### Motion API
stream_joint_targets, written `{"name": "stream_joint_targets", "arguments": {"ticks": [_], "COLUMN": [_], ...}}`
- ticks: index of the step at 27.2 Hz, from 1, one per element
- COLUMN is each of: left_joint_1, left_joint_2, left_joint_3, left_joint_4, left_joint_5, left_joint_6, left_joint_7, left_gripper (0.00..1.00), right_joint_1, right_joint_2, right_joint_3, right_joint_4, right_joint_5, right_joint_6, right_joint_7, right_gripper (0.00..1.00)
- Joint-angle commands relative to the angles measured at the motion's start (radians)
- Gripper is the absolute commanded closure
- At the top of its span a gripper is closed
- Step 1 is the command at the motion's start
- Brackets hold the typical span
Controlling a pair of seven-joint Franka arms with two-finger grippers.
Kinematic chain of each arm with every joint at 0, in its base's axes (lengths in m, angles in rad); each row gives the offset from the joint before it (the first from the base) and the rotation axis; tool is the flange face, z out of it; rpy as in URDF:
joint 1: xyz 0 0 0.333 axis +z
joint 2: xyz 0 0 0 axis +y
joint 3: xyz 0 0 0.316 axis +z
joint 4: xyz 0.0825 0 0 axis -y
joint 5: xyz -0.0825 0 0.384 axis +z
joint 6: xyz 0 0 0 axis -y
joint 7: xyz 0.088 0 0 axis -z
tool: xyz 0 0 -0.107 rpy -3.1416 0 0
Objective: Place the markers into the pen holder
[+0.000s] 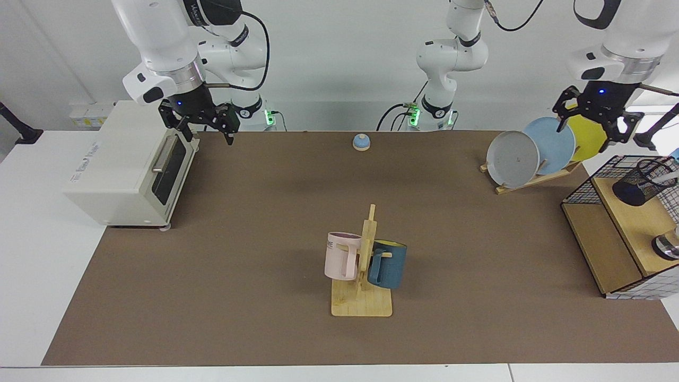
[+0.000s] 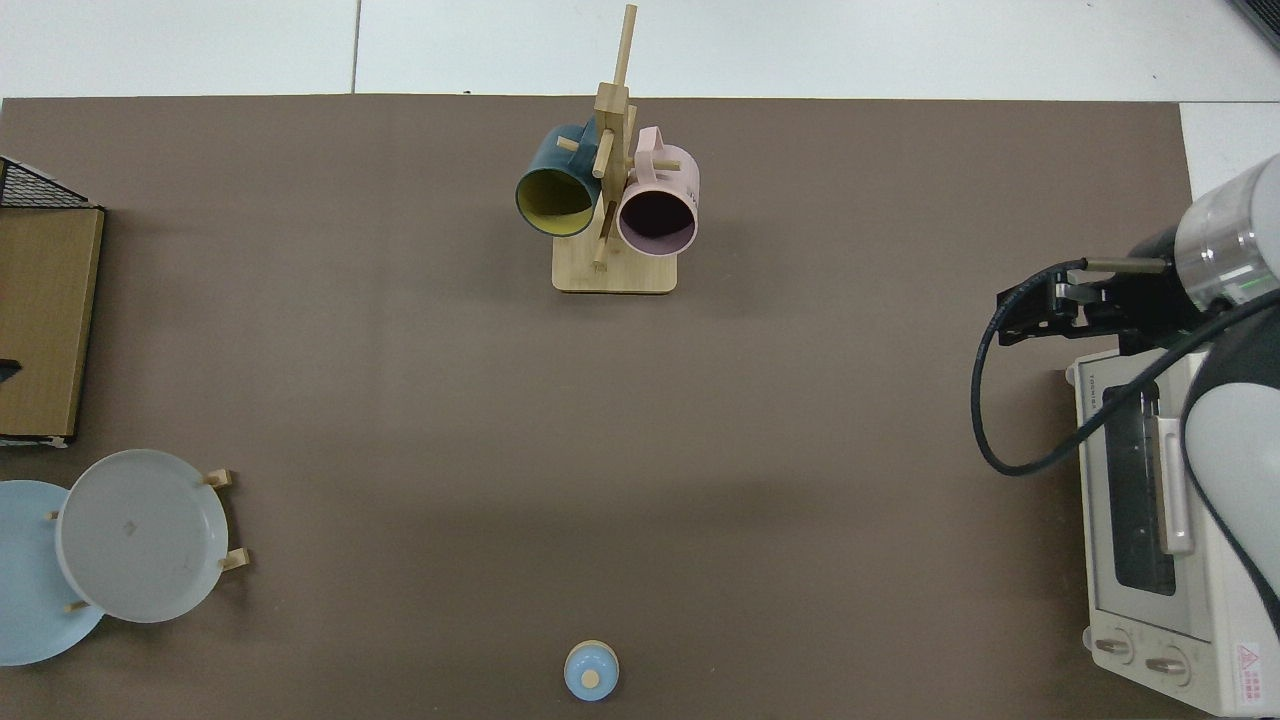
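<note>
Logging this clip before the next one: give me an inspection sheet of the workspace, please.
Surface: brown mat lies flat.
Job's things: pen holder stands on the wire shelf; the marker appears to lean in it, partly cropped.
Clutter: mug rack with pink mug and blue mug; plate rack with plates; toaster oven; bell.
Grippers: left hand open, empty, above the plate rack; right hand open, empty, waiting by the toaster oven.
Cables: black cable loops off the right arm's wrist.
Surroundings: white wall, and a clear box behind the toaster oven.
</note>
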Motion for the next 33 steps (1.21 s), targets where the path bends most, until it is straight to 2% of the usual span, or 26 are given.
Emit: {"name": "stream_joint_targets", "arguments": {"ticks": [1, 4, 12, 26, 33], "left_joint_1": [-0.009, -0.009, 0.000, 0.005, 0.003], "left_joint_2": [-0.037, -0.048, -0.053, -0.005, -0.004], "left_joint_3": [-0.086, -0.123, -0.127, -0.103, -0.089], "left_joint_4": [-0.014, -0.014, -0.013, 0.062, 0.062], "left_joint_5": [-0.030, -0.058, -0.171, -0.173, -0.122], "left_joint_6": [-0.092, -0.122, -0.128, -0.146, -0.142], "left_joint_7": [-0.360, -0.507, -0.724, -0.763, -0.767], "left_gripper": [0.00, 0.00, 0.00, 0.00, 0.00], "right_joint_1": [-0.013, -0.013, -0.013, -0.013, -0.013], "right_joint_2": [0.003, 0.003, 0.003, 0.003, 0.003], "right_joint_3": [0.005, 0.005, 0.005, 0.005, 0.005], "right_joint_4": [0.012, 0.012, 0.012, 0.012, 0.012], "right_joint_5": [0.019, 0.019, 0.019, 0.019, 0.019], "right_joint_6": [-0.020, -0.020, -0.020, -0.020, -0.020], "right_joint_7": [-0.019, -0.019, -0.019, -0.019, -0.019], "right_gripper": [0.00, 0.00, 0.00, 0.00, 0.00]}}
